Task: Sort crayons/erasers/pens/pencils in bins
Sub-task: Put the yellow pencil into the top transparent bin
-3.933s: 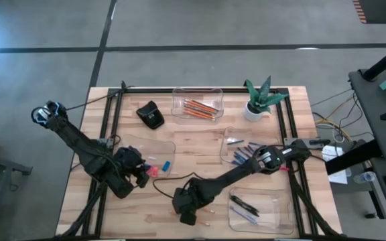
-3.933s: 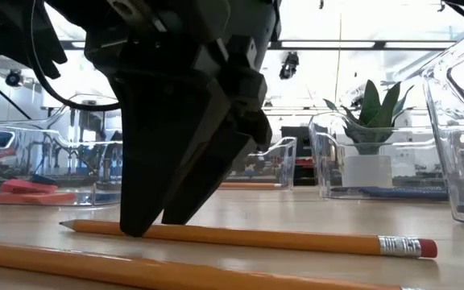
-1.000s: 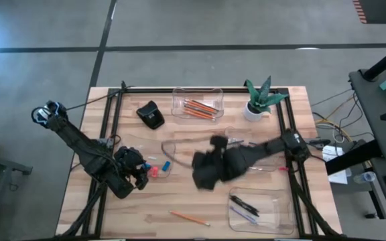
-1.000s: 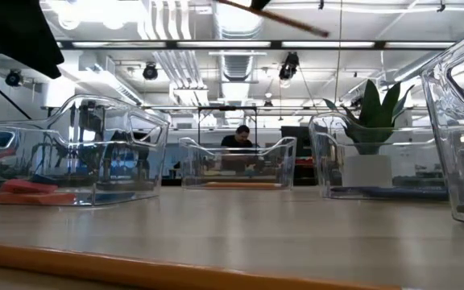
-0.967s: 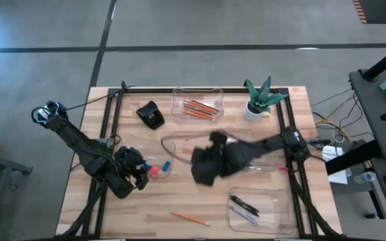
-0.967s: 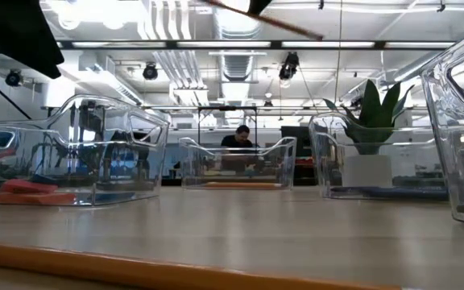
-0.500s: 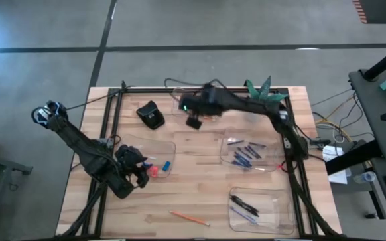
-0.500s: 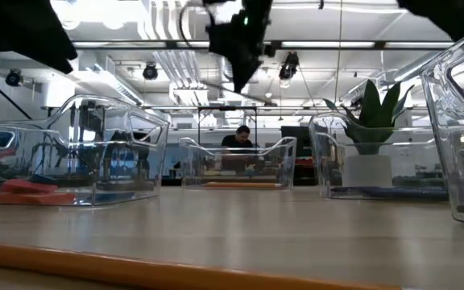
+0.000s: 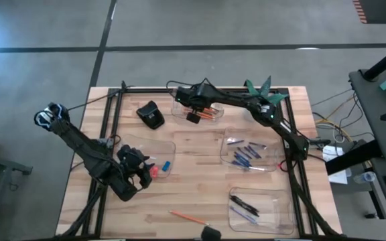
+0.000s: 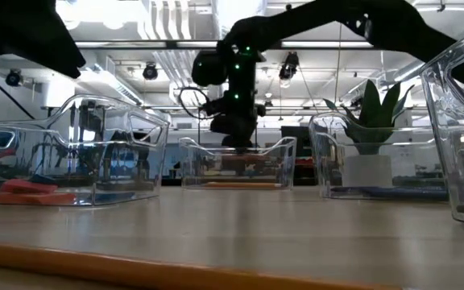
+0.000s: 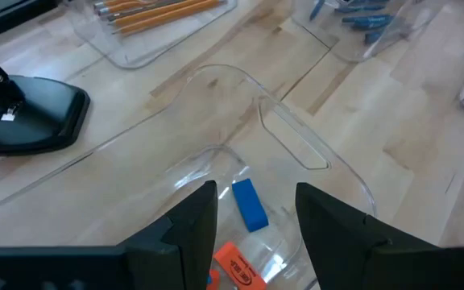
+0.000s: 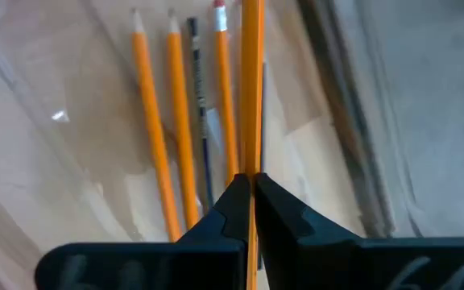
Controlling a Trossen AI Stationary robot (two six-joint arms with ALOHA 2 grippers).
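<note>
- While I work through this sort, the worktop point(image 9: 200, 174) carries four clear bins: the pencil bin point(image 9: 214, 94) at the far edge, the eraser bin point(image 9: 129, 148) on my left, the crayon bin point(image 9: 230, 142) on my right and the pen bin point(image 9: 277, 195) nearest the front right.
- My right arm reaches across to the far bin, with my right fingers point(image 9: 194, 116) hanging over its front-left part; from table height they sit just above its rim point(image 10: 236, 142).
- My left arm waits low at the eraser bin, left fingers point(image 11: 252, 221) partly open and holding nothing, a blue eraser point(image 11: 249, 205) lying in the gap ahead of them.
- My right fingers point(image 12: 246, 193) are pinched tight on one orange pencil point(image 12: 251, 89), which runs straight ahead between them, roughly parallel to the pencils already lying in the bin point(image 12: 153, 121).
- To finish this placement well, I judge I should lower until the pencil is close to the bin floor, keep it in line with the others and clear of the bin wall, then part my fingers gently so it drops flat and does not bounce out.
- One more pencil point(image 9: 189, 217) lies loose near the front edge of the worktop, so the pencils are not yet done.
</note>
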